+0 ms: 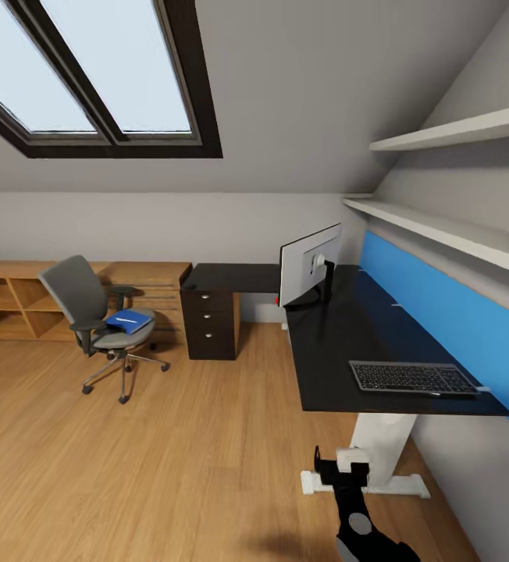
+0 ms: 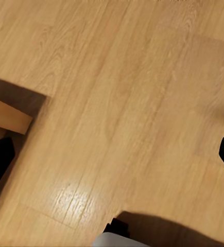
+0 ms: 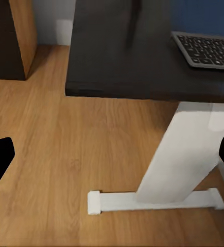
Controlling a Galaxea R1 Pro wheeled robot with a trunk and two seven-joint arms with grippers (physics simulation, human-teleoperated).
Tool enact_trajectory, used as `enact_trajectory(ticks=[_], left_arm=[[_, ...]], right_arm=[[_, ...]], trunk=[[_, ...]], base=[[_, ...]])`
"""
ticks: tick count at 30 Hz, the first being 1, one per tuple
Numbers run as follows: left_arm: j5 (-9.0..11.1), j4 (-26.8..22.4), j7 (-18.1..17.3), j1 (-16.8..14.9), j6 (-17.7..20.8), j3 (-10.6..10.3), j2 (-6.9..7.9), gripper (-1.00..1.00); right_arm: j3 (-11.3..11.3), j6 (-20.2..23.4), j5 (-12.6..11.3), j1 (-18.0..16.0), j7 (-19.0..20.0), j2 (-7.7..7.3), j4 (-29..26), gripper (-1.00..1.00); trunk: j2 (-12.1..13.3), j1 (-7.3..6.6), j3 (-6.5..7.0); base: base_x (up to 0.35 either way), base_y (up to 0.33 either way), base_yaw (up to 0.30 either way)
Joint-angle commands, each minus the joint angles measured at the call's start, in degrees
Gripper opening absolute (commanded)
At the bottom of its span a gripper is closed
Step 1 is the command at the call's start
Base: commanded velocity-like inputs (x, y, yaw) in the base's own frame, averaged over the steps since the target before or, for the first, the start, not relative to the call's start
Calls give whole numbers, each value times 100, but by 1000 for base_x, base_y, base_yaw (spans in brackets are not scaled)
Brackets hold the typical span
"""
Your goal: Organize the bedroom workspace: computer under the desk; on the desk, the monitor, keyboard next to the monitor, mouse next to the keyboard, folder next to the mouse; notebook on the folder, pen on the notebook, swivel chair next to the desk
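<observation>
The black desk point(image 1: 340, 328) runs along the right wall under a blue panel. On it the monitor point(image 1: 311, 269) stands at the far end and the keyboard point(image 1: 412, 378) lies near the front edge. The grey swivel chair point(image 1: 98, 320) stands apart to the left with the blue folder point(image 1: 128, 320) on its seat. My right gripper point(image 1: 340, 468) hangs low before the desk's white leg point(image 1: 379, 445), open and empty. In the right wrist view the right gripper point(image 3: 112, 159) faces that leg point(image 3: 181, 154), with the keyboard point(image 3: 204, 49) above. My left gripper point(image 2: 112, 159) is open over bare floor.
A dark drawer cabinet point(image 1: 210, 321) stands under the desk's far left wing. Low wooden shelving point(image 1: 20, 300) lines the back wall behind the chair. Two white shelves point(image 1: 442, 226) hang above the desk. Open wooden floor point(image 1: 169, 453) lies between chair and desk.
</observation>
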Motion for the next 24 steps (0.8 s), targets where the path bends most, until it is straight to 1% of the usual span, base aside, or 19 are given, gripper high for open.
enact_trajectory(ticks=[1,2,3,5,6,8,10,11,15,16,18,20,22,23,24], left_arm=[[58,-1,40,-5,-29,-32,4,100],[58,-1,40,-5,-29,-31,3,100],[55,-1,41,-5,-31,-31,-3,100],[55,-1,41,-5,-31,-30,-5,100],[55,-1,41,-5,-33,-30,-6,100],[54,-1,41,-5,-35,-32,-7,100],[54,-1,41,-5,-37,-33,-7,100],[51,-1,41,-5,-38,-34,-8,100],[48,-1,37,-5,-42,-32,-8,100],[44,-1,14,-5,-47,-30,-8,100],[38,-1,8,-5,-48,-32,-8,100],[34,-1,4,-5,-49,-34,-8,100],[32,3,2,-5,-49,-34,-6,100],[30,5,0,-5,-49,-32,-4,100],[30,5,0,-5,-49,-31,-1,100]], right_arm=[[17,138,-69,-10,-33,-82,-245,100],[-27,281,-70,-11,-35,-148,-468,100],[-378,820,-77,-16,-30,-357,-1249,100],[-624,1144,-79,-24,-14,-416,-1536,100],[-951,1597,-80,-105,64,-453,-1745,100],[-1285,2049,-81,-265,203,-477,-1882,100],[-1595,2425,-85,-468,390,-493,-1965,100],[-1893,2735,-84,-670,598,-505,-2002,100],[-2493,3177,-81,-940,1004,-525,-1957,100],[-3050,3409,-39,-1068,1328,-551,-1634,100],[-3147,3418,8,-1091,1388,-554,-1407,100],[-3197,3369,104,-1105,1426,-554,-1158,100],[-3230,3273,246,-1118,1453,-557,-941,100],[-3254,3188,402,-1127,1473,-561,-800,100],[-3263,3158,472,-1132,1480,-563,-752,100]], trunk=[[31,-19,6],[71,-41,24],[111,-63,42],[191,-107,77],[232,-129,95],[312,-173,131],[312,-173,131],[312,-173,131],[312,-173,131],[312,-173,131],[312,-173,131],[312,-173,131],[312,-173,131],[312,-173,131],[312,-173,131]], base=[[0,0,0],[0,0,0],[0,0,0],[0,0,0],[0,0,0],[0,0,0],[0,0,0],[0,0,0],[0,0,0],[0,0,0],[0,0,0],[0,0,0],[0,0,0],[32,-29,0],[65,-58,0]])
